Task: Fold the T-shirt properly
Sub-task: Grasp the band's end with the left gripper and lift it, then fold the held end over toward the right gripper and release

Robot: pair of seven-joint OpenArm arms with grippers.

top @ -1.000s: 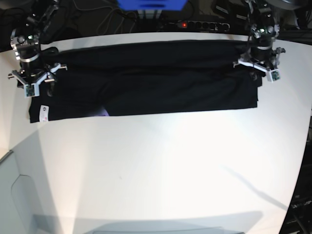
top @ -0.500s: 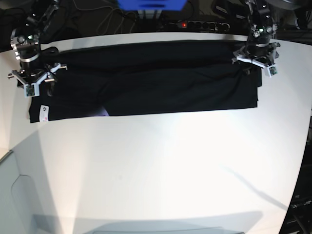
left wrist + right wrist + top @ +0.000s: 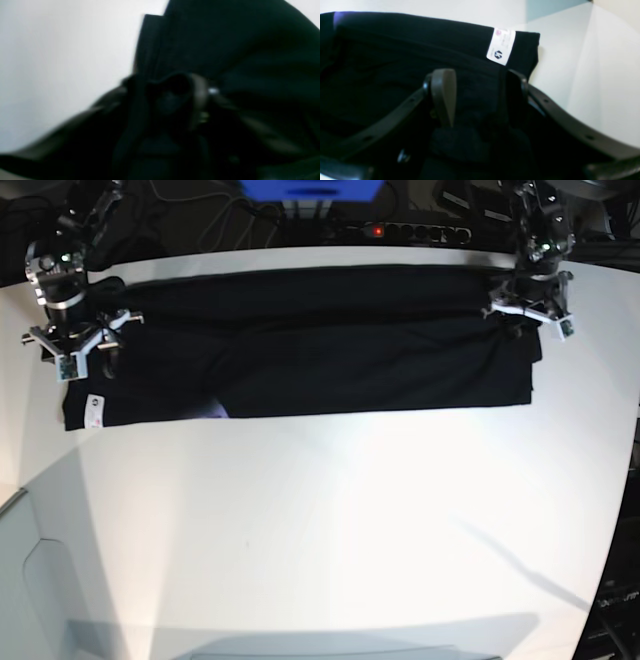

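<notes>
The black T-shirt (image 3: 320,340) lies as a long folded band across the far part of the white table (image 3: 350,530). A white label (image 3: 95,409) sits at its left front corner, and a bluish-purple patch (image 3: 212,412) peeks out at the front edge. My right gripper (image 3: 78,355) is over the shirt's left end. In the right wrist view it (image 3: 480,100) is open, with black cloth (image 3: 395,75) between its fingers and the label (image 3: 501,46) just beyond. My left gripper (image 3: 528,320) is at the shirt's right end. In the blurred left wrist view it (image 3: 170,100) is half open, closing on bunched cloth (image 3: 225,45).
A power strip (image 3: 405,230) with a red light and a blue object (image 3: 310,188) lie behind the table's far edge, among cables. The table's left edge drops to a lower grey surface (image 3: 30,580).
The left gripper moved back toward the far edge, and the shirt's right end shifted a little to the right. The right gripper and the shirt's left end with the label shifted slightly right.
</notes>
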